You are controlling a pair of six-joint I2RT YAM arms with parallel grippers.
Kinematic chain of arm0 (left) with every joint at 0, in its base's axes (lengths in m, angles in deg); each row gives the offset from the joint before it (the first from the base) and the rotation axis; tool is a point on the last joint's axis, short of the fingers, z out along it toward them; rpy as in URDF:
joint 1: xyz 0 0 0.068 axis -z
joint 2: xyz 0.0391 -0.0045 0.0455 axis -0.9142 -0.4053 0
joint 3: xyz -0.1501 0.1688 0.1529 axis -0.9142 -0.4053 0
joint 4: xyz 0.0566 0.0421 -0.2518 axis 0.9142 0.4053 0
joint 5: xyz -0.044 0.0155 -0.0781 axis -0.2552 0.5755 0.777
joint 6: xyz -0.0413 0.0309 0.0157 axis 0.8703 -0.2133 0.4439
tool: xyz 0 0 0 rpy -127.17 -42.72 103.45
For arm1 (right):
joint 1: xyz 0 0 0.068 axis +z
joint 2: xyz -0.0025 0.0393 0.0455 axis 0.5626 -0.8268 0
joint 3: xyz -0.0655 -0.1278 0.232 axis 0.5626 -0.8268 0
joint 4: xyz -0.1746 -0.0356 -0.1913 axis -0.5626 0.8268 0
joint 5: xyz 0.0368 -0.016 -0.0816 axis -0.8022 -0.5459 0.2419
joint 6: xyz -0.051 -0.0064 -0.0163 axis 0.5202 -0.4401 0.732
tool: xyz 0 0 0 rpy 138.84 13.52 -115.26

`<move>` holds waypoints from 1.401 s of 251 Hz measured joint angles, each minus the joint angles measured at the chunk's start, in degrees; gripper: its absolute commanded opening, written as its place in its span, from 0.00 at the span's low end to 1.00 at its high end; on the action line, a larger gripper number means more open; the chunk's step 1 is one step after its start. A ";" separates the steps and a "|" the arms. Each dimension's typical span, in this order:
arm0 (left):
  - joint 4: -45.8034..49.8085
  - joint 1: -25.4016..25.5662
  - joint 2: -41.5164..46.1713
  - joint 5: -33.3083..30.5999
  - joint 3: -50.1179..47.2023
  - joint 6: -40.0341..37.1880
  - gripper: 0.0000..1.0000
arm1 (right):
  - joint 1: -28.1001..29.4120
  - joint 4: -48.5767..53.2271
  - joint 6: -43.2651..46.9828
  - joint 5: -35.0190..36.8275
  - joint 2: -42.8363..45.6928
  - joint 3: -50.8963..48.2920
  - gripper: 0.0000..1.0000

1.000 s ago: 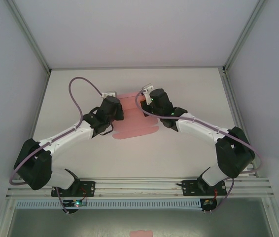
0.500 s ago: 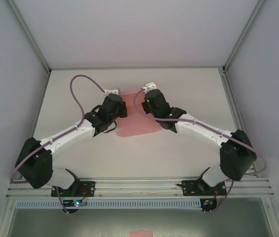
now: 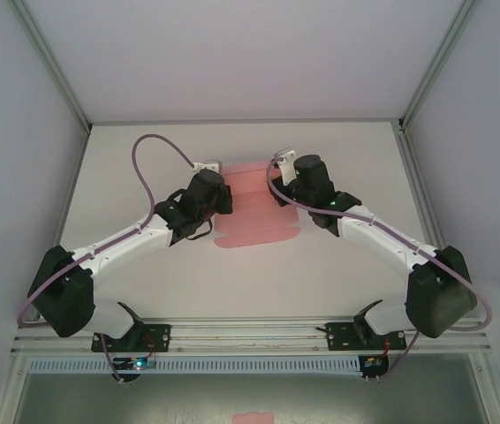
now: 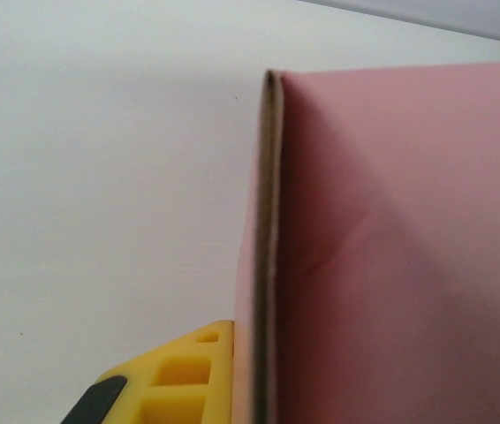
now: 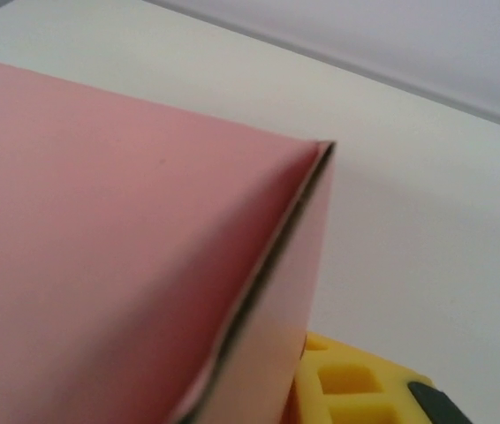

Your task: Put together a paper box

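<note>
From above, the paper box (image 3: 254,212) lay mid-frame on the table (image 3: 144,159), with the left gripper (image 3: 222,187) at its left edge and the right gripper (image 3: 278,181) at its upper right.

In the left wrist view, the box (image 4: 391,247) stood on the right, pinched tight beside a yellow finger (image 4: 179,380).

In the right wrist view, the box (image 5: 117,247) sat on the left, touching a yellow finger (image 5: 356,389) at lower right. Whether those jaws gripped could not be told.
</note>
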 measured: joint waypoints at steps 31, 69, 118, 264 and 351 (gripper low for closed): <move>0.24 0.02 -0.42 -0.02 0.42 0.46 0.00 | 0.50 1.62 -0.28 1.95 1.01 0.15 0.30; 0.35 0.02 -0.61 0.37 1.36 0.63 0.00 | 0.63 2.43 -0.55 2.01 3.04 0.13 0.33; 0.37 0.15 -0.94 1.70 2.73 0.61 0.00 | 1.03 2.73 -0.24 4.35 4.15 0.15 0.01; 2.38 -0.15 -3.17 -0.46 3.30 2.47 0.00 | 4.20 2.82 -0.04 14.45 0.33 1.55 0.53; 6.16 -1.31 -3.19 -3.10 3.28 2.62 0.00 | -0.52 -1.66 1.70 -10.29 13.60 -4.35 0.87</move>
